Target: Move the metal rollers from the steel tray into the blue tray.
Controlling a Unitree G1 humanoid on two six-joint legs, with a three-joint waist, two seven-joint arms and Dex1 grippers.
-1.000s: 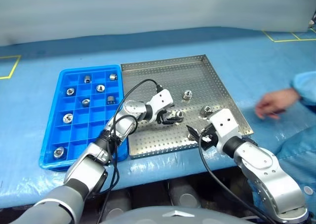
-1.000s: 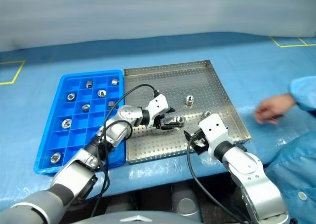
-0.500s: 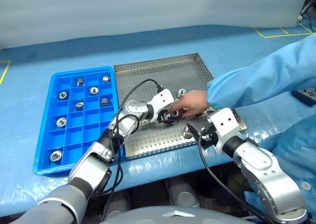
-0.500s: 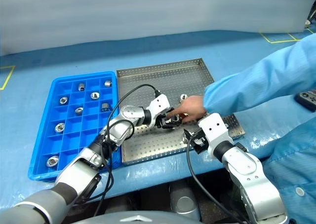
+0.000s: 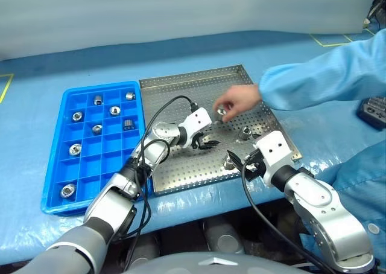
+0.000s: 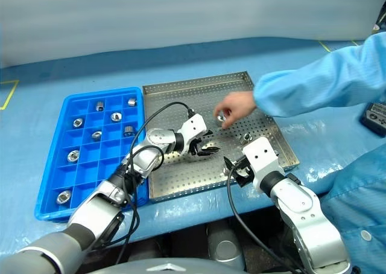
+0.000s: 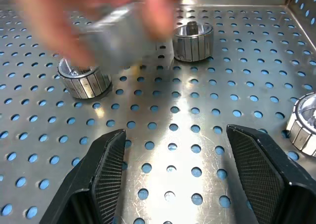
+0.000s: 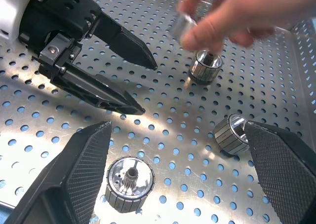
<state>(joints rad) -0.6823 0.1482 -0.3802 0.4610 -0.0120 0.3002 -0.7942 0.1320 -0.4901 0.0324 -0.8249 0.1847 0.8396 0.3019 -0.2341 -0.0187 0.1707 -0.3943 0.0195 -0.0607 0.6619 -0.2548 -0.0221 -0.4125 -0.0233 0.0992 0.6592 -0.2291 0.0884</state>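
Note:
The steel tray (image 5: 181,87) lies mid-table, with the blue tray (image 5: 55,165) on its left holding several metal rollers (image 5: 114,110). My left gripper (image 7: 175,132) hovers open and empty over the perforated floor. A person's hand (image 5: 236,98) holds a blurred roller (image 8: 185,24) just above another roller (image 8: 206,66) standing on the tray. Two more rollers lie on the tray: one (image 8: 231,133) near the right rim, one (image 8: 129,183) low between my right gripper's fingers (image 8: 79,174). The right gripper (image 5: 238,164) is open over the tray's front right part.
The person's blue sleeve (image 5: 319,75) reaches over the steel tray's right rim. A dark device (image 5: 374,112) lies at the far right on the blue table cover (image 5: 181,50). A black cable (image 5: 163,111) loops above my left arm.
A roller sat between my left gripper's fingers a second ago. The person's hand reached in, took it and lifted it away. Both arms kept still, and the camera view shifted.

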